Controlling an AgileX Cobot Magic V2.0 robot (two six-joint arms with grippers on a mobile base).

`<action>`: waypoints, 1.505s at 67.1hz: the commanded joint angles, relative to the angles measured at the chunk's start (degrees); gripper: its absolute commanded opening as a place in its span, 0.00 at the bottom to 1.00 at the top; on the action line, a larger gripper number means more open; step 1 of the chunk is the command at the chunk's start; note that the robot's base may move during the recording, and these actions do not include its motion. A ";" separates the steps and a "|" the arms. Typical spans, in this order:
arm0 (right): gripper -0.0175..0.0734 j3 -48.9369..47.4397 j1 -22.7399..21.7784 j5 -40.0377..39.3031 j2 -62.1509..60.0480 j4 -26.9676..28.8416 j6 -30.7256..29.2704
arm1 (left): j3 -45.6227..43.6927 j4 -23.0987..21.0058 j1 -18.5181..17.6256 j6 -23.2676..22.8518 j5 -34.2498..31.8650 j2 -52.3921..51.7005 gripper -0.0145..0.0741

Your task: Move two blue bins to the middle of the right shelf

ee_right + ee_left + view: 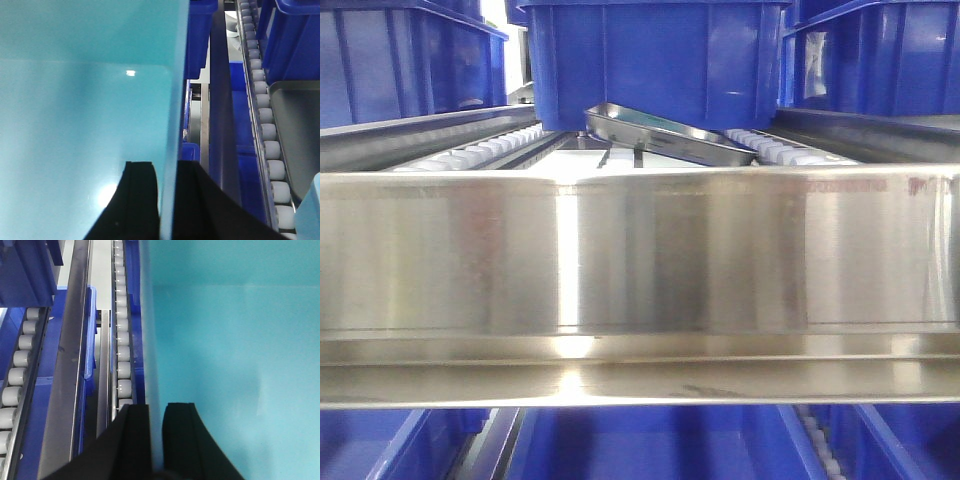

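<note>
A blue bin (660,60) fills the top middle of the front view, its base just over the roller shelf. The wrist views look down into another bin, a pale teal one. My left gripper (156,410) is shut on the bin's left wall, one black finger (135,440) outside and the other inside. On the opposite wall my right gripper (167,167) is shut the same way, with its outer finger (195,205) beside the shelf rail. More blue bins stand at the left (400,60) and at the right (880,60).
A tilted metal tray (670,135) lies in front of the middle blue bin. White rollers (490,150) (122,340) (265,125) run along both sides. A wide steel shelf beam (640,260) crosses the front view, with more blue bins below it (650,445).
</note>
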 commanded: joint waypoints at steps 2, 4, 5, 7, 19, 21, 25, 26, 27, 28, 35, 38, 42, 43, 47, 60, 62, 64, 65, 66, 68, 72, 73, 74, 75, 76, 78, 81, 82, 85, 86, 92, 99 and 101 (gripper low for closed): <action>0.01 -0.48 0.36 -2.28 -0.58 0.38 -0.66 | -0.64 0.24 -0.46 0.44 -2.59 -0.57 0.04; 0.01 -0.48 0.36 -2.28 -0.58 0.38 -0.66 | -0.64 0.24 -0.46 0.44 -2.59 -0.57 0.04; 0.01 -0.48 0.36 -2.28 -0.58 0.38 -0.66 | -0.64 0.24 -0.46 0.44 -2.59 -0.57 0.04; 0.01 -0.48 0.36 -2.28 -0.58 0.38 -0.66 | -0.64 0.24 -0.46 0.44 -2.59 -0.57 0.04; 0.01 -0.48 0.36 -2.28 -0.58 0.38 -0.66 | -0.64 0.24 -0.46 0.44 -2.59 -0.57 0.04; 0.01 -0.48 0.36 -2.28 -0.58 0.38 -0.66 | -0.64 0.24 -0.46 0.44 -2.59 -0.57 0.04; 0.01 -0.48 0.36 -2.28 -0.58 0.38 -0.66 | -0.64 0.24 -0.46 0.44 -2.59 -0.57 0.04; 0.01 -0.48 0.36 -2.28 -0.58 0.38 -0.66 | -0.64 0.24 -0.46 0.44 -2.59 -0.57 0.04; 0.01 -0.48 0.36 -2.28 -0.58 0.38 -0.66 | -0.64 0.24 -0.46 0.44 -2.59 -0.57 0.04; 0.01 -0.48 0.36 -2.28 -0.58 0.38 -0.66 | -0.64 0.24 -0.46 0.44 -2.59 -0.57 0.04; 0.01 -0.48 0.36 -2.28 -0.58 0.38 -0.66 | -0.64 0.26 -0.46 0.44 -3.82 -0.57 0.04; 0.01 -0.48 0.36 -2.28 -0.58 0.38 -0.66 | -0.64 0.26 -0.46 0.44 -4.83 -0.57 0.04; 0.01 -0.48 0.36 -2.28 -0.58 0.38 -0.66 | -0.64 0.40 -0.46 0.44 -5.92 -0.57 0.04; 0.01 -0.48 0.36 -2.28 -0.58 0.38 -0.66 | -0.64 0.50 -0.46 0.44 -6.42 -0.57 0.04; 0.01 -0.48 0.36 -2.68 -0.58 0.38 -0.66 | -0.64 0.50 -0.46 0.44 -8.04 -0.46 0.04; 0.01 -0.48 0.36 -4.17 -0.58 0.38 -0.66 | -0.64 1.03 -0.46 0.44 -13.96 -0.27 0.04; 0.01 -0.48 0.36 -4.58 -0.58 0.38 -0.66 | -0.64 1.20 -0.46 0.44 -14.74 -0.27 0.04; 0.01 -0.48 0.36 -4.85 -0.58 0.38 -0.66 | -0.64 1.46 -0.46 0.44 -15.14 -0.27 0.04; 0.01 -0.48 0.36 -4.85 -0.58 0.38 -0.66 | -0.64 1.68 -0.46 0.44 -15.36 -0.27 0.04; 0.01 -0.48 0.36 -4.97 -0.58 0.38 -0.66 | -0.64 1.60 -0.46 0.44 -15.65 -0.27 0.04; 0.01 -0.48 0.36 -5.11 -0.58 0.38 -0.66 | -0.64 1.70 -0.46 0.44 -16.38 -0.27 0.04; 0.01 -0.48 0.36 -5.27 -0.58 0.38 -0.66 | -0.64 1.81 -0.46 0.44 -17.68 -0.27 0.04; 0.01 -0.48 0.36 -5.27 -0.58 0.38 -0.66 | -0.64 1.81 -0.46 0.44 -17.93 -0.27 0.04; 0.01 -0.48 0.36 -5.27 -0.58 0.38 -0.66 | -0.64 1.81 -0.46 0.44 -18.32 -0.27 0.04; 0.01 -0.48 0.36 -5.27 -0.58 0.38 -0.66 | -0.64 1.95 -0.46 0.44 -18.59 -0.27 0.04; 0.01 -0.48 0.36 -5.27 -0.58 0.38 -0.66 | -0.64 1.95 -0.46 0.44 -18.78 -0.27 0.04; 0.01 -0.48 0.36 -5.27 -0.58 0.38 -0.66 | -0.64 2.04 -0.46 0.44 -19.16 -0.27 0.04; 0.01 -0.48 0.36 -5.27 -0.58 0.38 -0.66 | -0.64 2.04 -0.46 0.44 -19.57 -0.27 0.04; 0.01 -0.48 0.36 -5.27 -0.58 0.38 -0.66 | -0.64 2.04 -0.46 0.44 -19.65 -0.27 0.04; 0.01 -0.48 0.36 -5.27 -0.58 0.38 -0.66 | -0.64 2.04 -0.46 0.44 -20.16 -0.27 0.04; 0.01 -0.48 0.36 -5.27 -0.58 0.38 -0.66 | -0.64 2.04 -0.46 0.44 -20.16 -0.27 0.04; 0.01 -0.48 0.36 -5.27 -0.58 0.38 -0.66 | -0.64 2.04 -0.46 0.44 -20.16 -0.27 0.04; 0.01 -0.48 0.36 -5.27 -0.58 0.38 -0.66 | -0.64 2.04 -0.46 0.44 -20.30 -0.27 0.04; 0.01 -0.48 0.36 -5.27 -0.58 0.38 -0.66 | -0.64 2.04 -0.46 0.44 -20.30 -0.27 0.04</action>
